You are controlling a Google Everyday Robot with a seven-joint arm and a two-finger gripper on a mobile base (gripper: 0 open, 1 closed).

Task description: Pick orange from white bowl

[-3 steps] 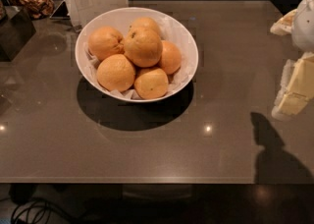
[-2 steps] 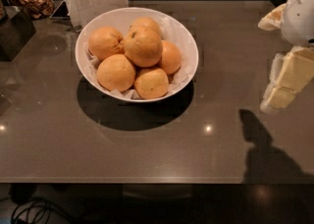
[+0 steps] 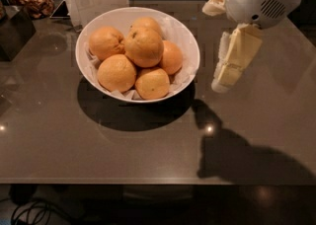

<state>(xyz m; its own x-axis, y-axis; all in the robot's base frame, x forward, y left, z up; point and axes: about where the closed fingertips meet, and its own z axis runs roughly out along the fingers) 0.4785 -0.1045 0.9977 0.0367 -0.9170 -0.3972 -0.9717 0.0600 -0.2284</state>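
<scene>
Nothing is picked yet. The orange [image 3: 143, 46] sits atop the pile in the white bowl [image 3: 114, 18], upper left of centre. The gripper [image 3: 213, 46] hangs at upper right beside the bowl, spread wide and empty. Reaching, grasping and lifting are left.

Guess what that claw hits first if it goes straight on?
Likely the right rim of the wide white bowl or the oranges in it; the cream claw hangs beside the bowl, pointing down. Depth is unclear.
</scene>
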